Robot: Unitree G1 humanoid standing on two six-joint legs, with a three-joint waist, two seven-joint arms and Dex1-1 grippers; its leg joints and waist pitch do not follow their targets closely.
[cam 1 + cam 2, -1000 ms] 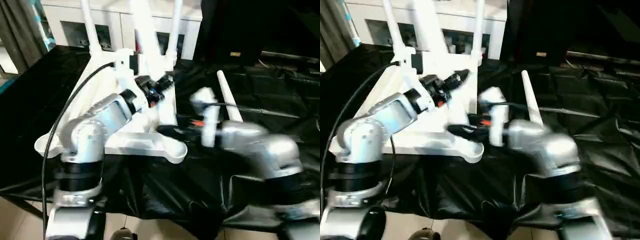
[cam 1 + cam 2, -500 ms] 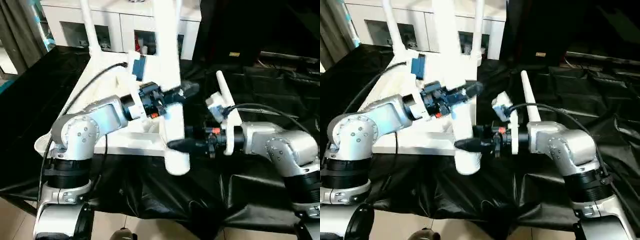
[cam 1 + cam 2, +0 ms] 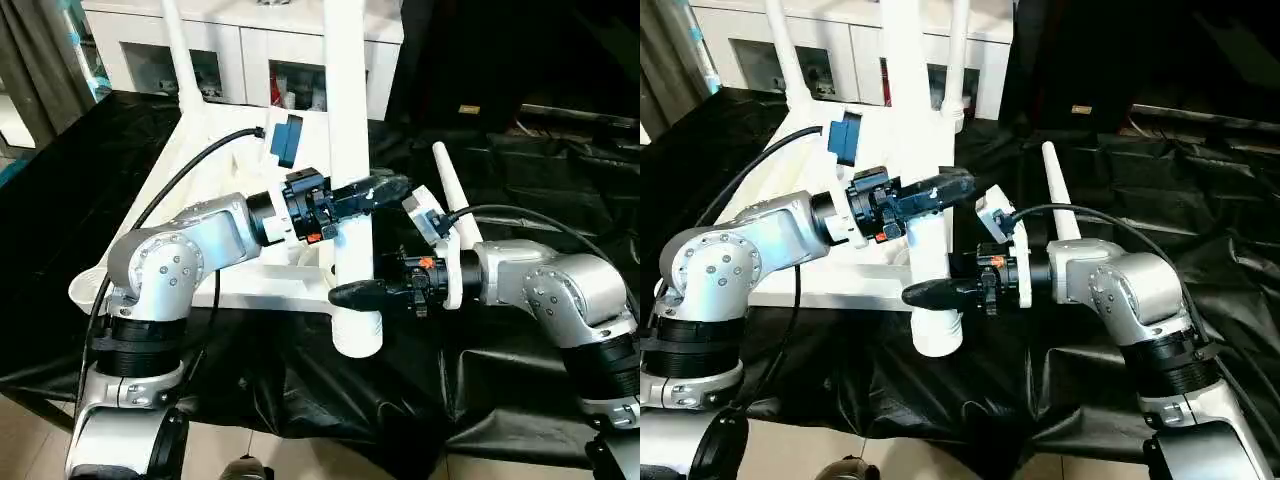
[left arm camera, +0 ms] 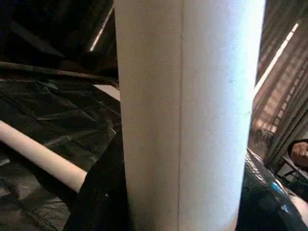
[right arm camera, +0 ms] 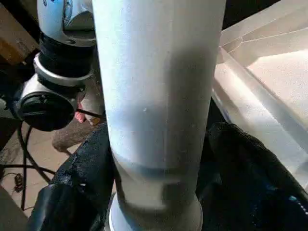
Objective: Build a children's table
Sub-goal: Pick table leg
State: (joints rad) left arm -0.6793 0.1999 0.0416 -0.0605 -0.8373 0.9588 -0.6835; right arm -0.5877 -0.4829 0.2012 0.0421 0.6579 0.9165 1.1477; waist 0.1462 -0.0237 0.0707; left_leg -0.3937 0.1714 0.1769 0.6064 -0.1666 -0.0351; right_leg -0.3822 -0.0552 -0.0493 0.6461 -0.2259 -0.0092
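Note:
The children's table top (image 3: 190,170) lies upside down on the black cloth, with a white leg (image 3: 175,45) standing in its far left corner and another leg (image 3: 958,50) in its far right. My left gripper holds a third white leg (image 3: 348,120) upright over the top's near right corner. My left gripper (image 3: 365,195) is shut on its middle, and my right gripper (image 3: 352,293) is open around it just above its wide lower end (image 3: 357,335). In the wrist views the leg (image 4: 187,110) (image 5: 154,96) runs between black fingers (image 4: 103,192) (image 5: 245,163). A fourth leg (image 3: 447,185) lies loose behind my right arm.
The black-draped work table (image 3: 540,180) stretches to the right, its front edge hanging over the tiled floor (image 3: 30,440). A white glass-door cabinet (image 3: 230,50) stands behind it. A black cable (image 3: 170,190) loops over my left forearm, and another runs over my right.
The held leg has swung from a slant to nearly upright and shifted a little right. My right gripper has come in from the right and is open around its lower part.

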